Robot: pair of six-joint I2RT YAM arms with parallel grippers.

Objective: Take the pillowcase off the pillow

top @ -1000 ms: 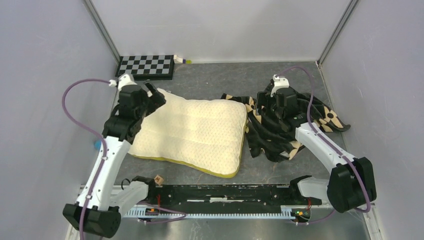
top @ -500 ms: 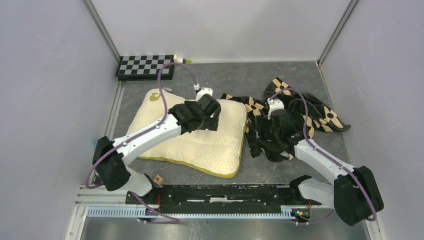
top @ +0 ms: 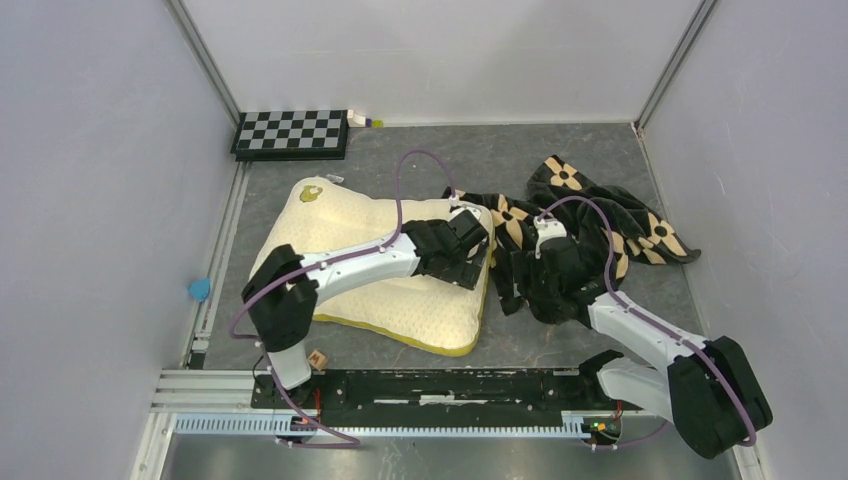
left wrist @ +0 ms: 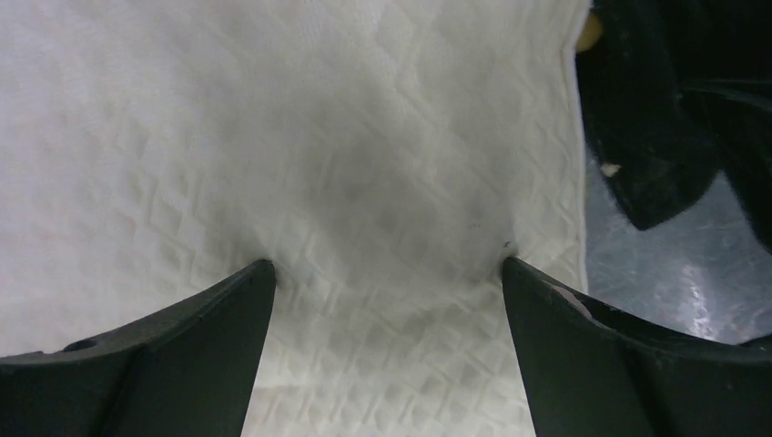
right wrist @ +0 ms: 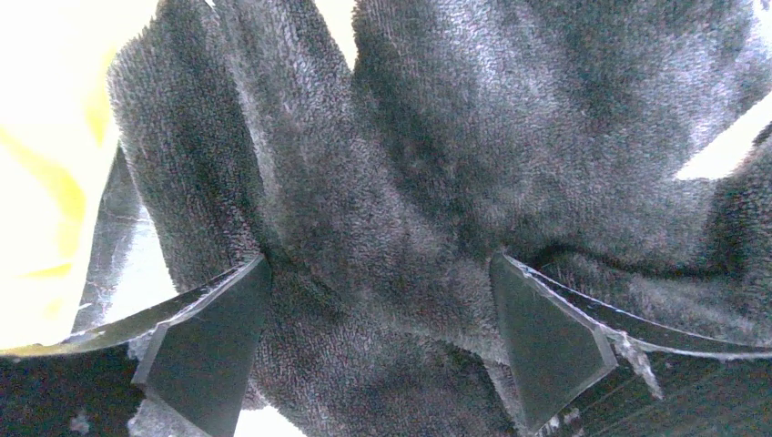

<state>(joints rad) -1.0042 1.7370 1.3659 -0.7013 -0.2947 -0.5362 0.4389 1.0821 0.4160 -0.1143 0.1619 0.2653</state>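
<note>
Now the pillow (top: 340,225) lies bare on the worktop (top: 420,150), the pillowcase (top: 640,215) crumpled just beside its right edge. Left end effector (left wrist: 385,269), jaws apart, presses the pillow near that edge; right end effector (right wrist: 378,264), jaws apart, sits on the pillowcase.

One high view and two close wrist views.
The top camera looks down from above and behind the arms (top: 350,262) on the whole table (top: 420,160). Each wrist camera looks forward between its own jaws, very near: the left gripper (left wrist: 387,273) has the pillow (left wrist: 319,137) ahead, the right gripper (right wrist: 378,264) the pillowcase (right wrist: 410,182). The left view shares the pillowcase, beyond its right jaw, with the right view.
</note>
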